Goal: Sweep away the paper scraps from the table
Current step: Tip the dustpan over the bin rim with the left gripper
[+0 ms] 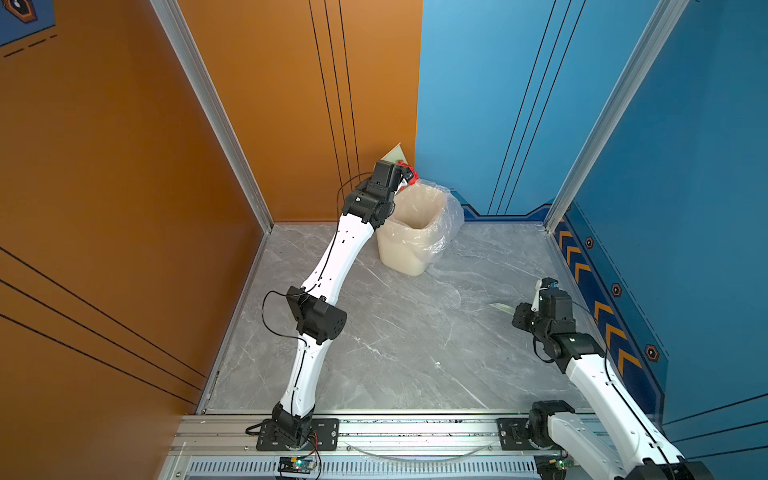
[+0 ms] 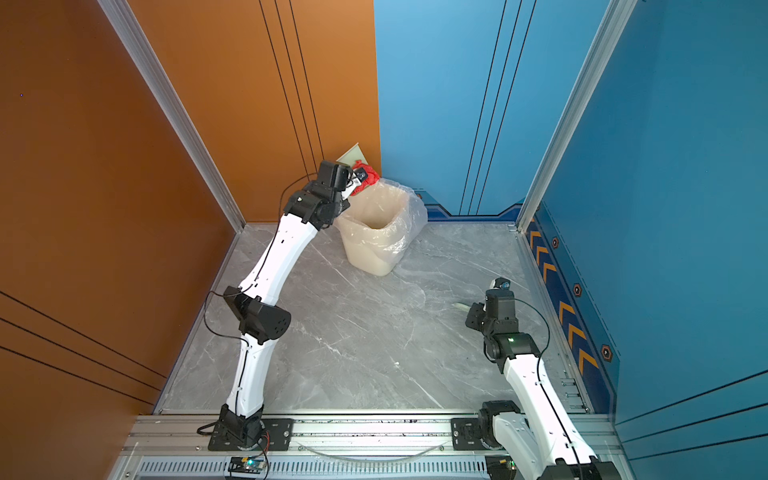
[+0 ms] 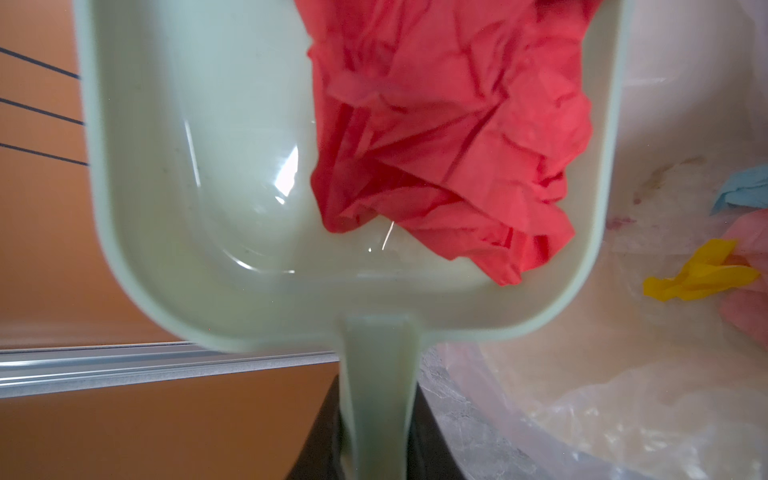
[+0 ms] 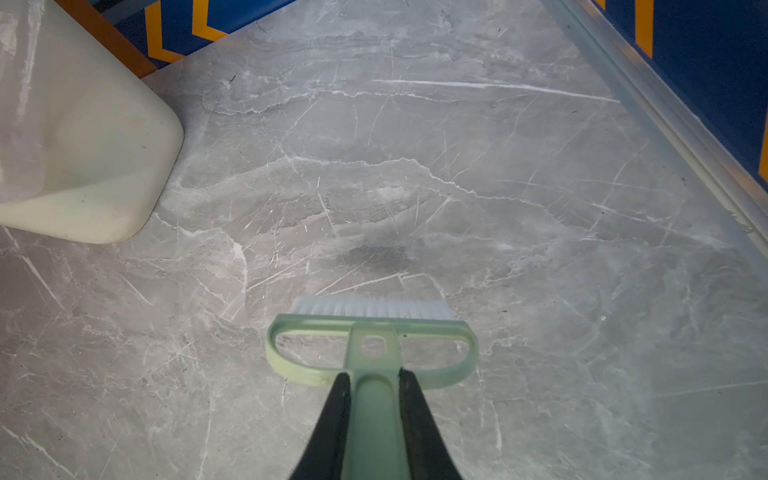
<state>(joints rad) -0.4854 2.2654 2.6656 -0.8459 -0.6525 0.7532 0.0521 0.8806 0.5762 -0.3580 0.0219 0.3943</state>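
Observation:
My left gripper [image 3: 378, 386] is shut on the handle of the pale green dustpan [image 3: 208, 187], held high and tilted over the cream bin [image 1: 399, 257]. A crumpled red paper scrap [image 3: 436, 124] lies in the pan, toward the bin side; both top views show it [image 1: 409, 173] [image 2: 368, 176]. Inside the bin's liner lie yellow [image 3: 698, 274], light blue [image 3: 744, 191] and pink [image 3: 748, 307] scraps. My right gripper [image 4: 374, 376] is shut on the green brush [image 4: 374, 308], bristles just above the grey marble table [image 4: 498, 208] near its right rail. The only scraps I see are in the pan and the bin.
The bin [image 2: 365, 257] with its clear liner stands at the back of the table [image 1: 415, 340], close to the orange and blue walls. Aluminium rails edge the table at the left, right and front. The brush [image 1: 503, 308] hangs some way in front and to the right of the bin.

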